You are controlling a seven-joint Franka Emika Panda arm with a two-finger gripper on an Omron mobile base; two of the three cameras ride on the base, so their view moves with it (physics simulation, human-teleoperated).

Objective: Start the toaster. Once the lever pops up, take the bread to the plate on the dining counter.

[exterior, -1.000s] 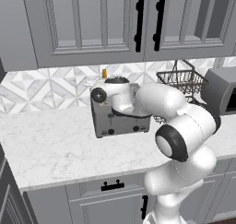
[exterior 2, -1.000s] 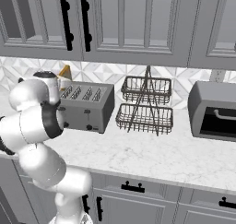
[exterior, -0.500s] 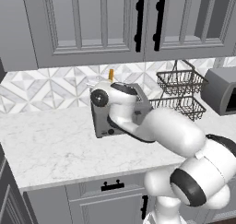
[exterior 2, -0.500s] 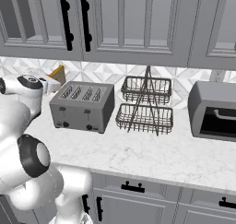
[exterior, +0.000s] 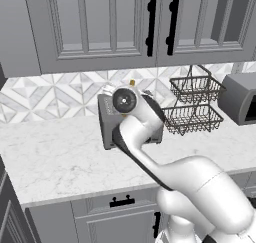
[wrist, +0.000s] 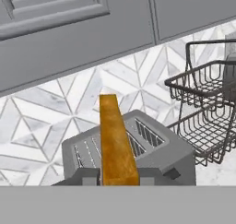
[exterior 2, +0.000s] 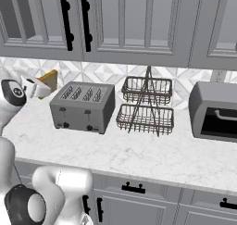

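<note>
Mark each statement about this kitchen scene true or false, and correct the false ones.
1. The gripper is shut on the bread. True.
2. The bread sits deep inside a toaster slot. False: it is held clear of the toaster, to its left in the right base view.
3. A two-tier wire basket stands between the toaster and the oven. True.
4. The upper cabinet doors hang open. False: they are closed.
5. The basket holds fruit. False: both tiers look empty.
</note>
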